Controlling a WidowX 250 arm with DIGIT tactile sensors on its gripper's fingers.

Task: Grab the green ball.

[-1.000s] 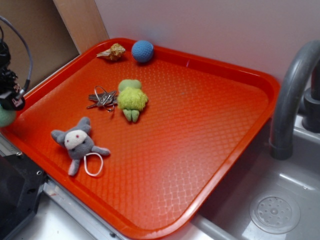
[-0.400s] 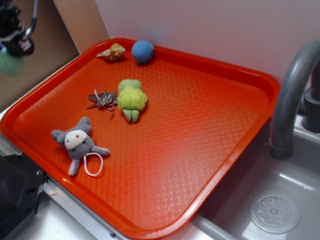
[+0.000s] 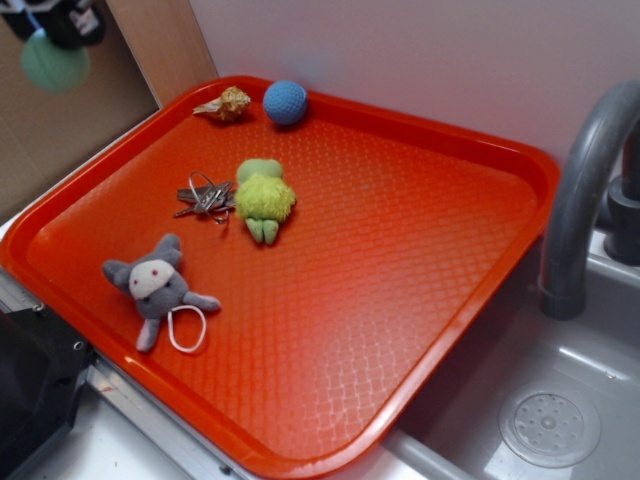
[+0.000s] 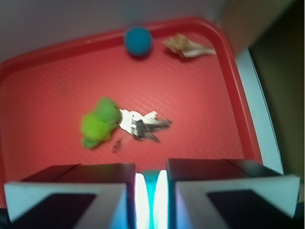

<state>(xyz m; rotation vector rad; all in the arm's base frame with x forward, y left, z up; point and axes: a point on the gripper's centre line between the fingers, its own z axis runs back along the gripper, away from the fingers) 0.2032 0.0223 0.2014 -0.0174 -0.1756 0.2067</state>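
One green ball (image 3: 54, 62) sits clamped in the hand (image 3: 58, 30), high above the tray (image 3: 420, 300).

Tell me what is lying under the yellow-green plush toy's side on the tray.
A bunch of keys lies beside the plush toy on the red tray, touching its side. The wrist view shows the ring end of the keys reaching the toy; whether any part runs beneath it is hidden.

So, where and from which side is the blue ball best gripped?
Across its middle, from straight above: the blue ball is round, so any width across it serves. It sits close to the far rim of the tray, with the shell beside it along that rim. I would probably put one finger in the gap toward the shell and the other on the open side.
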